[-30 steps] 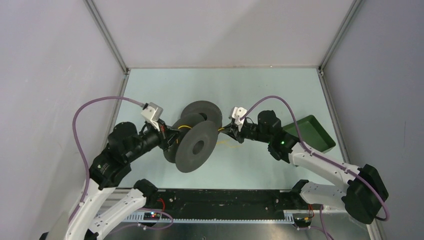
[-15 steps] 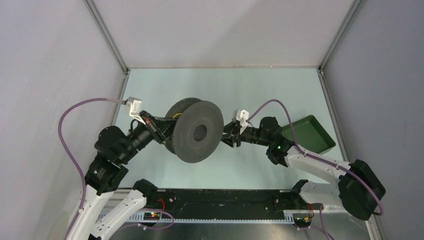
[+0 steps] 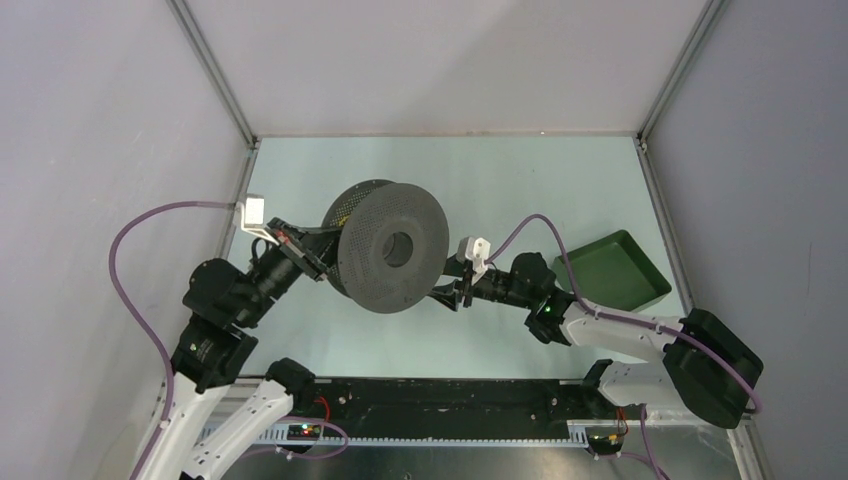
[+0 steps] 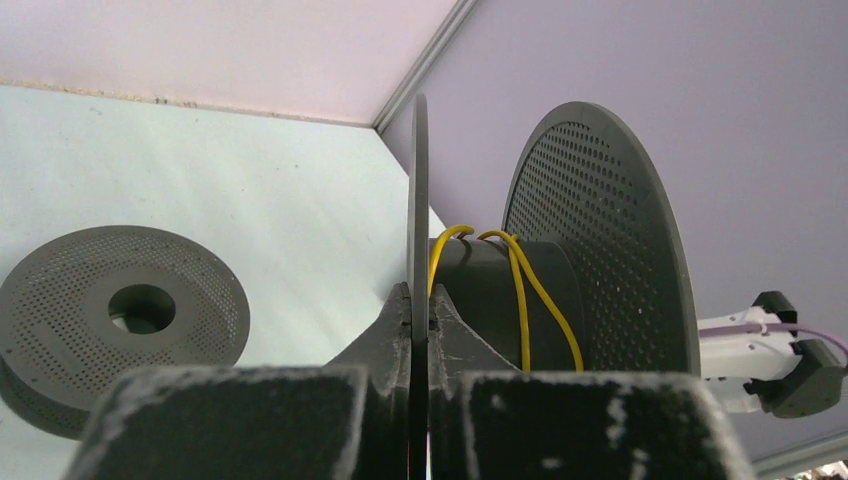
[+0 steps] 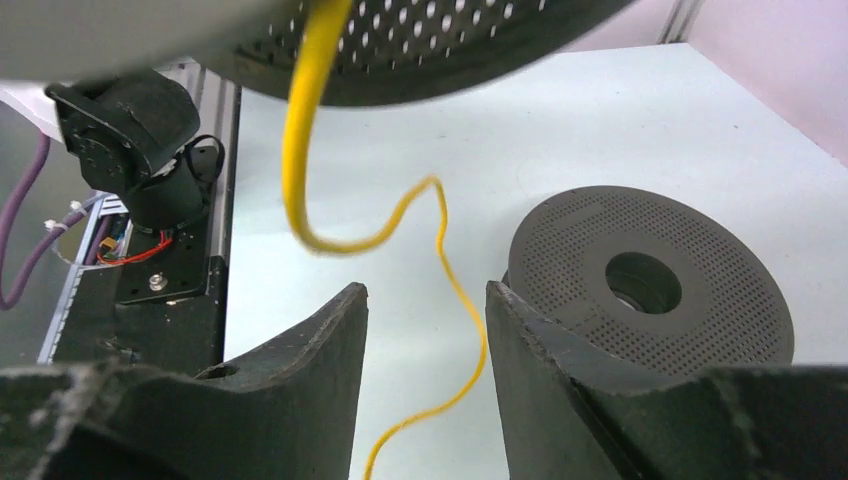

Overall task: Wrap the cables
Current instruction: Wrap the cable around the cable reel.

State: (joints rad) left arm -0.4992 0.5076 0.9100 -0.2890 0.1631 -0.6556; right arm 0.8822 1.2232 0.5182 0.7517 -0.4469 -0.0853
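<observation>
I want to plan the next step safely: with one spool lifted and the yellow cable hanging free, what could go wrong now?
1. The right jaws stand open and nothing holds the yellow cable; its loose turns may slacken.
2. The left jaws pinch only the thin edge of the raised spool; it could twist or slip out.
3. The slack may snag on the second spool lying on the table.

Yellow cable end cut off btm.

Left hand clamped shut; right hand fingers apart; arms angled inward.
</observation>
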